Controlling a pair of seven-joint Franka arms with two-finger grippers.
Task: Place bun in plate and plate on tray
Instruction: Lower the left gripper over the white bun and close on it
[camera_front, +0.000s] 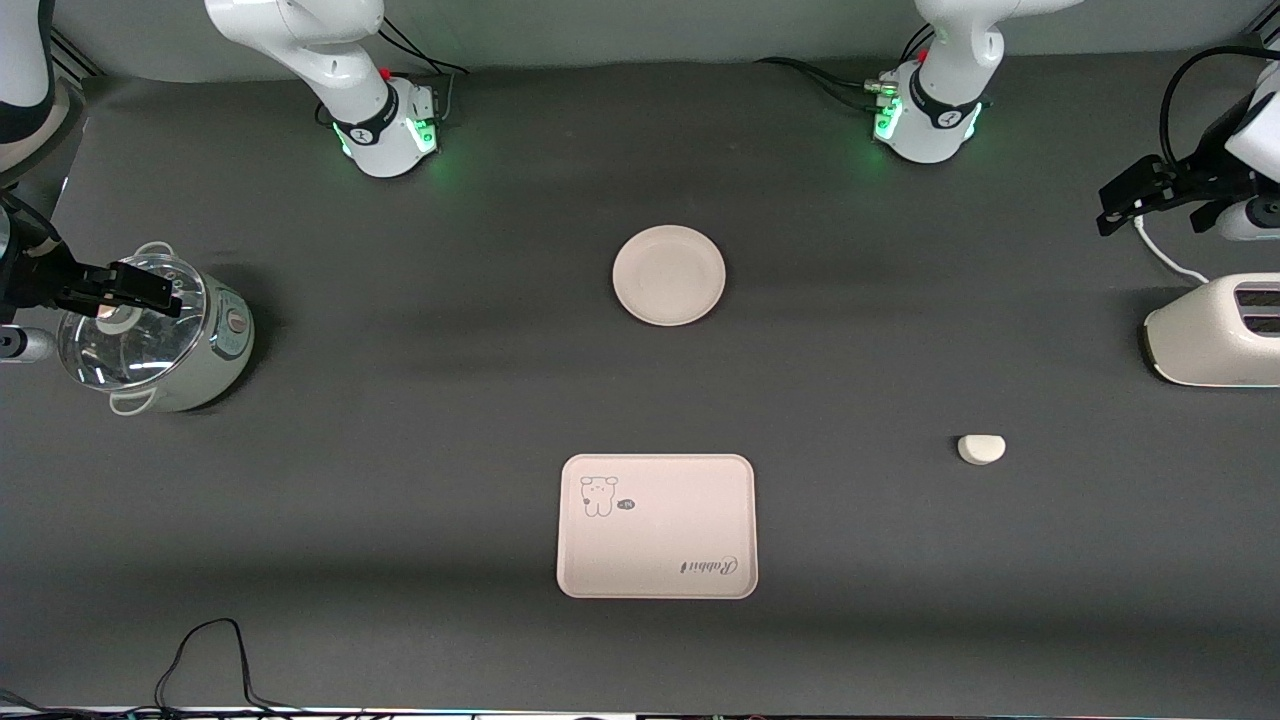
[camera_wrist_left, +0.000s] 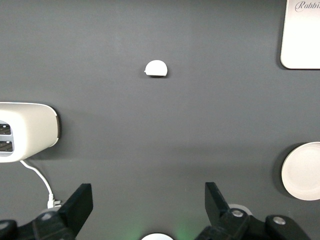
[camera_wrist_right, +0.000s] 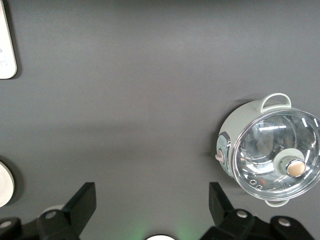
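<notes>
Standing by the bench (camera_front: 420, 480) here, dark grey top, two white arms. One of each task item. The small off-white bun (camera_front: 981, 449) lies bare on the bench in the lower part of the front view, toward the left arm's end. Its long axis runs across the frame, and the flat edge faces up-frame toward the robot bases. In nothing, touching nothing.

The round cream-beige plate (camera_front: 668, 275) is in the upper middle of the frame, empty. The pinkish-beige rectangular tray (camera_front: 655, 530) is in the lower middle, nearer the camera, well apart from the plate. Its long side runs across the frame. The "Rabbit" script reads upside down from here, and the bear drawing is in the upper corner.

The left gripper (camera_front: 1108, 218) hangs above the one cream toaster (camera_front: 1215, 335) at the frame edge, fingers (camera_wrist_left: 80, 205) spread wide, grasping nothing. The right gripper (camera_front: 165, 295) hangs over the one pale green pot with a glass lid (camera_front: 150, 340) at the other edge, also released and empty.
</notes>
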